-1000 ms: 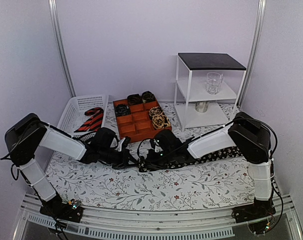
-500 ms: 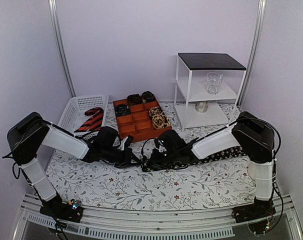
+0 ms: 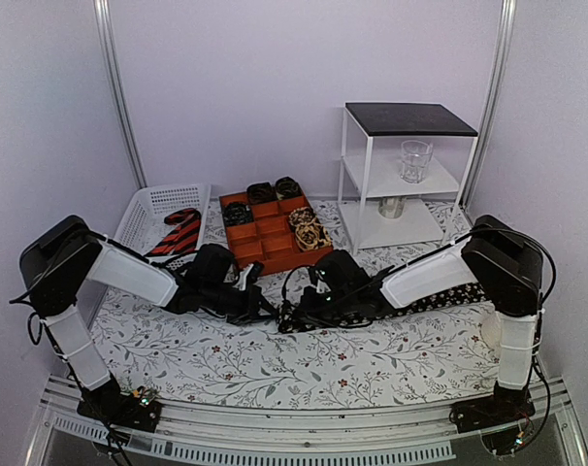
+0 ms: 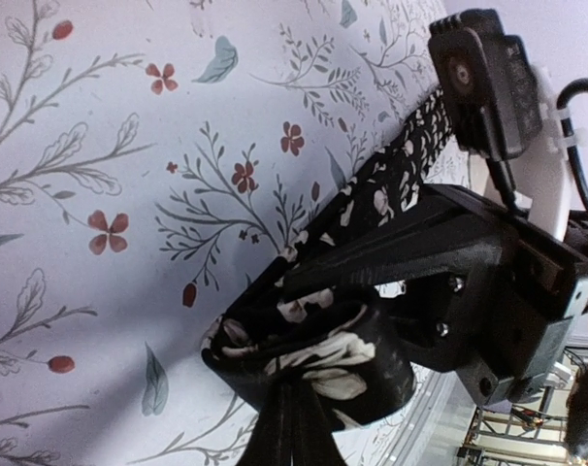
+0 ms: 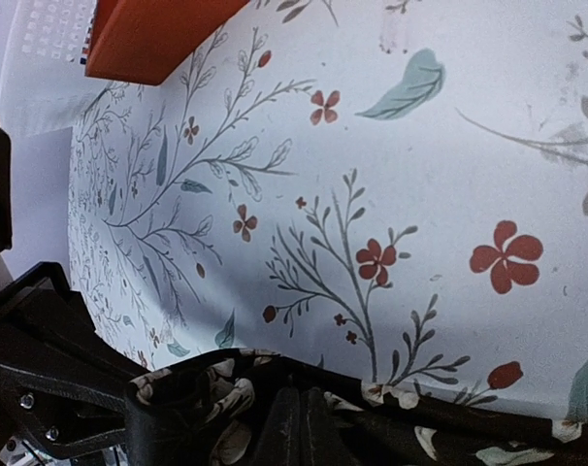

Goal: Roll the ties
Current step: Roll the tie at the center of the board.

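A black tie with pale flowers (image 3: 435, 299) lies as a long strip on the flowered cloth, running right from the table's middle. Its left end is wound into a small coil (image 4: 318, 354). My left gripper (image 3: 263, 309) is shut on that coil; its fingers (image 4: 292, 393) pinch the coil from below in the left wrist view. My right gripper (image 3: 294, 316) sits right beside it, shut on the same tie (image 5: 449, 427) just where the strip leaves the coil; its fingers (image 5: 299, 403) lie pressed together in the fabric. The two grippers nearly touch.
An orange compartment tray (image 3: 275, 254) behind holds several rolled ties (image 3: 262, 192). A white basket (image 3: 139, 216) at the left holds a red-and-black striped tie (image 3: 175, 233). A white shelf unit (image 3: 370, 228) with a glass (image 3: 415, 160) stands at the back right.
Both grippers and the coil have shifted a little to the right along the tie. The right arm's elbow has moved right too.
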